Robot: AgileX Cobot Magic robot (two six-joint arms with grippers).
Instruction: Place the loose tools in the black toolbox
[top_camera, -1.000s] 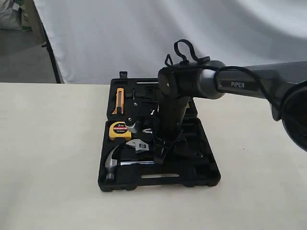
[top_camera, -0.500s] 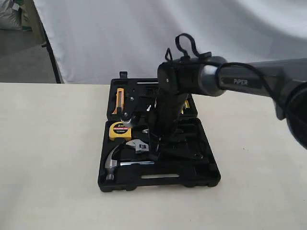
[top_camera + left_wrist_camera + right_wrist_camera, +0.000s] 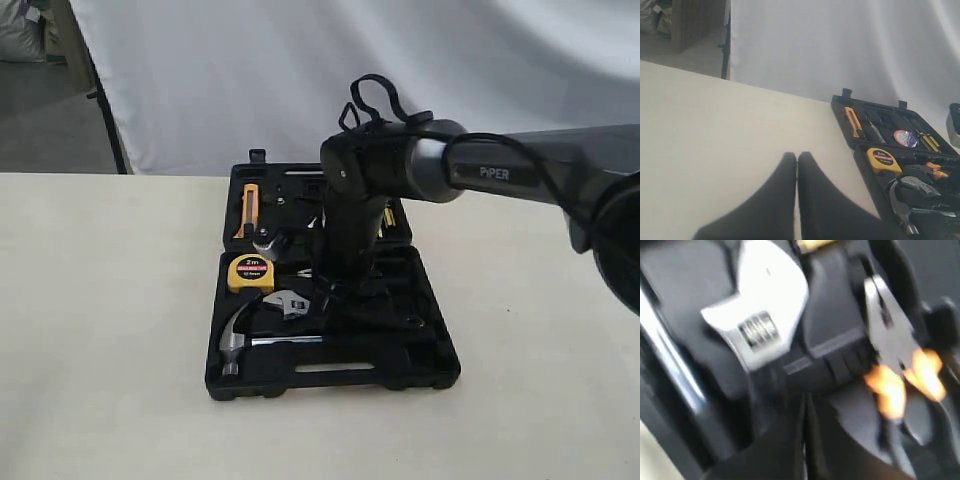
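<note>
The black toolbox (image 3: pixel 400 378) lies open on the table. In its recesses sit the claw hammer (image 3: pixel 235 338), the adjustable wrench (image 3: pixel 289 302) and, in the back half, the dark tape roll (image 3: pixel 268 240). My right gripper (image 3: pixel 325 305) hangs just above the front half, beside the wrench head (image 3: pixel 765 300). Its fingers are shut with nothing between them (image 3: pixel 805 407); that view is blurred. My left gripper (image 3: pixel 797 159) is shut and empty over bare table, off to the side of the toolbox (image 3: pixel 858 150). From there I see the hammer (image 3: pixel 900 205) and the tape roll (image 3: pixel 905 138).
A yellow tape measure (image 3: pixel 250 272) and orange-handled pliers (image 3: pixel 890 345) also lie in the case, with a yellow-handled knife (image 3: pixel 249 208) in the back half. A white backdrop (image 3: pixel 300 80) hangs behind the table. Beige tabletop (image 3: pixel 100 300) surrounds the case.
My right gripper has closed from open and lifted slightly above the wrench, its wrist shifting a little to the left. The tools in the case have stayed where they were.
</note>
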